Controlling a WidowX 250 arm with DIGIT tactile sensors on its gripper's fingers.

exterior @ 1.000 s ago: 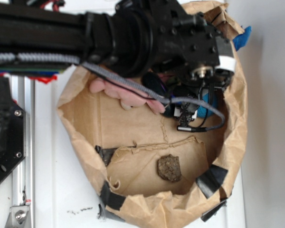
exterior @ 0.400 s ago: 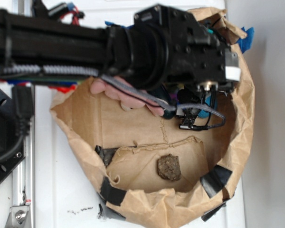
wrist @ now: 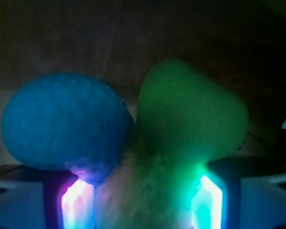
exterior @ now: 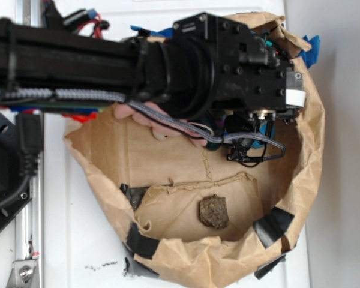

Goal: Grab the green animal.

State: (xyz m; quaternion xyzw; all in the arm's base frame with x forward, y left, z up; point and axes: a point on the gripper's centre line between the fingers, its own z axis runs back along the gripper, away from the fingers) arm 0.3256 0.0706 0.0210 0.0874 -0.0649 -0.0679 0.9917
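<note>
In the wrist view the green animal (wrist: 190, 114) fills the middle: its smooth green end stands up and its pale fuzzy body runs down between my two glowing fingers. My gripper (wrist: 143, 200) is shut on that fuzzy middle, with both pads against it. A blue knitted ball (wrist: 62, 119) presses against the animal's left side, over the left finger (wrist: 76, 200). In the exterior view the gripper (exterior: 247, 143) is down inside the paper bag (exterior: 108, 150), under the black wrist, and the animal is hidden there.
A pink plush bunny (exterior: 162, 123) lies in the bag, partly under the arm. A brown lump (exterior: 213, 211) sits on the bag's floor nearer the front. Black tape patches (exterior: 273, 225) hold the crumpled bag rim. A metal rail (exterior: 27, 240) runs along the left.
The arm and wrist have shifted a little toward the bag's far right rim. The bag's left rim has moved left. Less of the blue ball shows under the wrist.
</note>
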